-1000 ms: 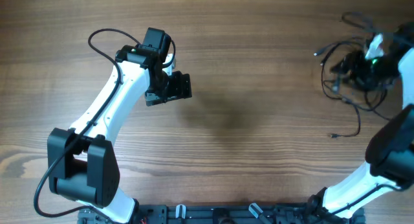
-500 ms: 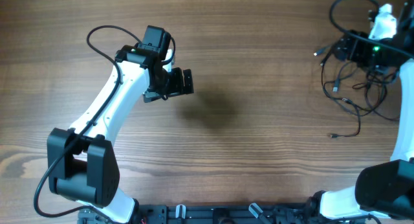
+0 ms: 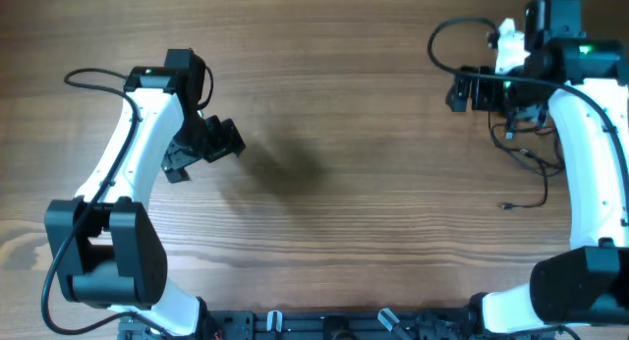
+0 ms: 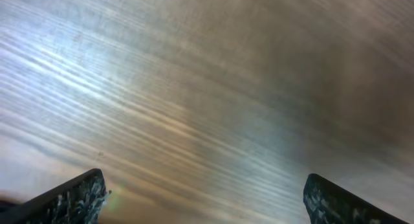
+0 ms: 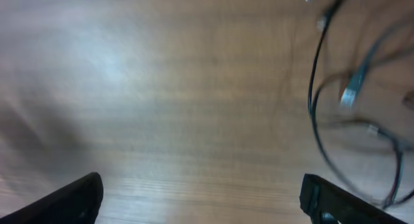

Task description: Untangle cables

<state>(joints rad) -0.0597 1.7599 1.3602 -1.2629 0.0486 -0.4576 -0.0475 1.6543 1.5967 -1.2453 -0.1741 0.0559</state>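
The cables (image 3: 543, 179) are thin black cords in a loose tangle on the wooden table (image 3: 373, 212) at the right, partly hidden under my right arm. One plug end (image 3: 506, 205) lies apart toward the front. My right gripper (image 3: 458, 90) hangs just left of the tangle, open and holding nothing. In the right wrist view its gripper (image 5: 204, 204) is over bare wood, with blurred loops of the cables (image 5: 314, 107) and a plug (image 5: 349, 94) at the right edge. My left gripper (image 3: 204, 153) is far to the left. It (image 4: 204, 204) is open over bare wood.
The thicker black lead of the left arm (image 3: 93, 77) arcs over the table at the far left. The right arm's own lead (image 3: 442, 35) loops above its gripper. The arm bases and a rail (image 3: 324, 325) line the front edge.
My right gripper has opened wide and swung left off the cable tangle. The left arm has swung left, its gripper staying open.
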